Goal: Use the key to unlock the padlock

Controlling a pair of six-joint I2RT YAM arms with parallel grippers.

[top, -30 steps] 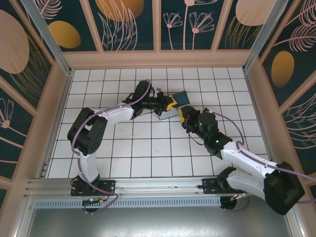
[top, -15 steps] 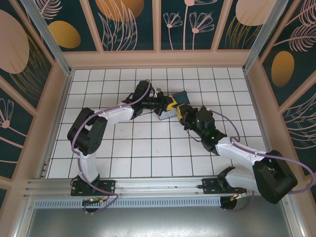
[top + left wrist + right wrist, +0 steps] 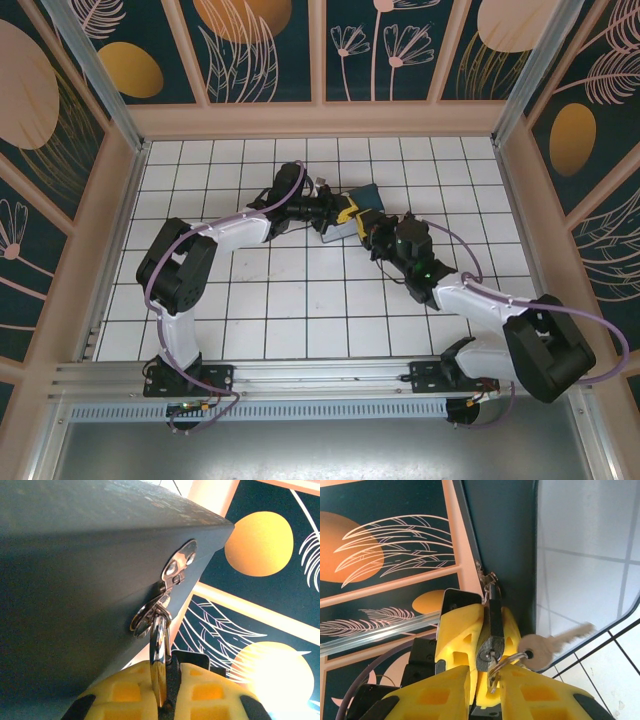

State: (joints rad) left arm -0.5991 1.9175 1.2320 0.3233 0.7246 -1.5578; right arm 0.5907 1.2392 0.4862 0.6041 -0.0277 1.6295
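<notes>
Looks like turning step: twist best made about key's own axis, no sideways pull, padlock braced firm. Right pincer nearly closed, key bunch not yet nipped at padlock base, spare key dangled off ring. Beyond, padlock clamped tight by left pincer, hung from hasp on box.

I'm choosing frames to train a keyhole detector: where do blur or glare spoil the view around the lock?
Right wrist: the padlock is sharp, but the dangling key smears towards its tip. Left wrist: the painted disc at lower right is blown out white, and the box face is dark and soft. Top external: evenly lit, no glare.
</notes>
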